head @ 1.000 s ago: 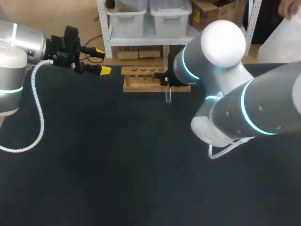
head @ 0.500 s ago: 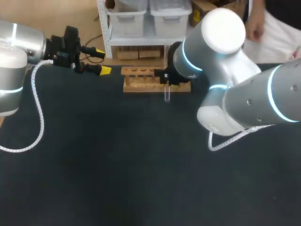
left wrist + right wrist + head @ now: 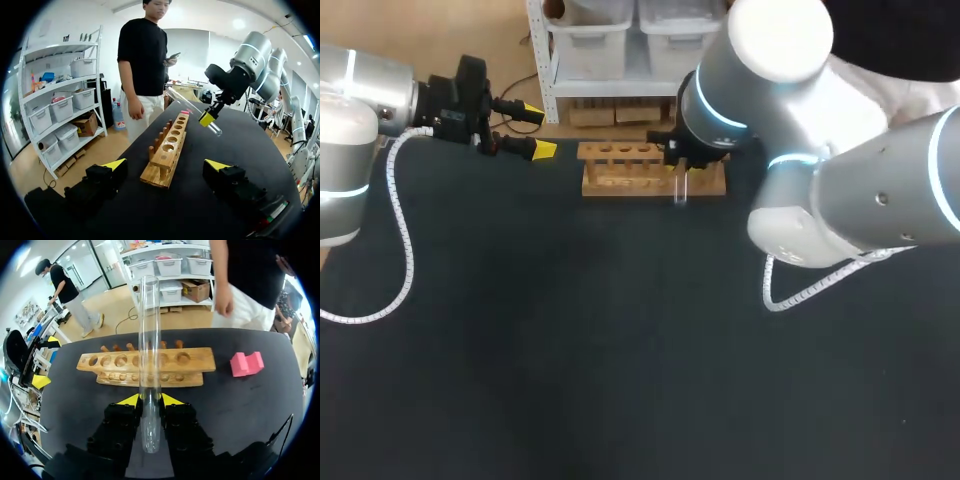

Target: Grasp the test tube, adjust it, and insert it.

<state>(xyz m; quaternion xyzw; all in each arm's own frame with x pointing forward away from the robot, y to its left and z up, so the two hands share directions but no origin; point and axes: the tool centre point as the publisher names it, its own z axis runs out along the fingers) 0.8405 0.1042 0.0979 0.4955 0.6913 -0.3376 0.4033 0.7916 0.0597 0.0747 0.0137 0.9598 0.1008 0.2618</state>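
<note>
Test tube (image 3: 149,340), clear glass, clamped toward its rounded end between both yellow-tipped fingers of the right gripper (image 3: 150,401). Tube held tilted above the table (image 3: 570,350), close to one end of the wooden rack (image 3: 167,150) and in no hole. Left gripper (image 3: 166,165) spread wide, holding nothing, off the rack's opposite end. Pink block (image 3: 246,363) lies beside the rack.
</note>
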